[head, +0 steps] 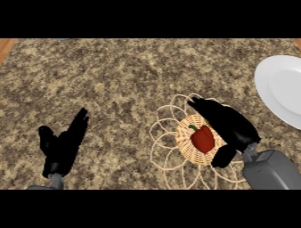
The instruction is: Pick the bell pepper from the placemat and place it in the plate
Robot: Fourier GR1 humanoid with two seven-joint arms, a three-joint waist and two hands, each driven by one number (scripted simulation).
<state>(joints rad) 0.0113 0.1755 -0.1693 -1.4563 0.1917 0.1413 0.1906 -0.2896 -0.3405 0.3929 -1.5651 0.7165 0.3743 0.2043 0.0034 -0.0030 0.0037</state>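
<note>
So the table (114,71) here is a speckled brown-and-tan granite sort of top, with strips of orange wood showing at the far left and far right corners.

Down in the lower middle there's a round woven placemat (179,153), wicker centre with a loopy open lace border. The bell pepper (203,138) is red with a little green stem and it's sitting right on the woven centre of that mat.

The right hand (229,124) comes in from the lower right on its grey forearm and sits right up against the pepper on its right side. Fingers stretch past the pepper toward the far edge of the mat, thumb (224,156) sits on the near side, so the pepper is kind of bracketed between them. The fingers look fairly straight though, not wrapped around it, and the pepper is on the mat, not lifted.

The white plate (291,91) is off at the right edge, partly cut off, well apart from the mat and with nothing on it.

The left hand (62,144) is at lower left, open, fingers straight and pointing up, just resting over bare table.
</note>
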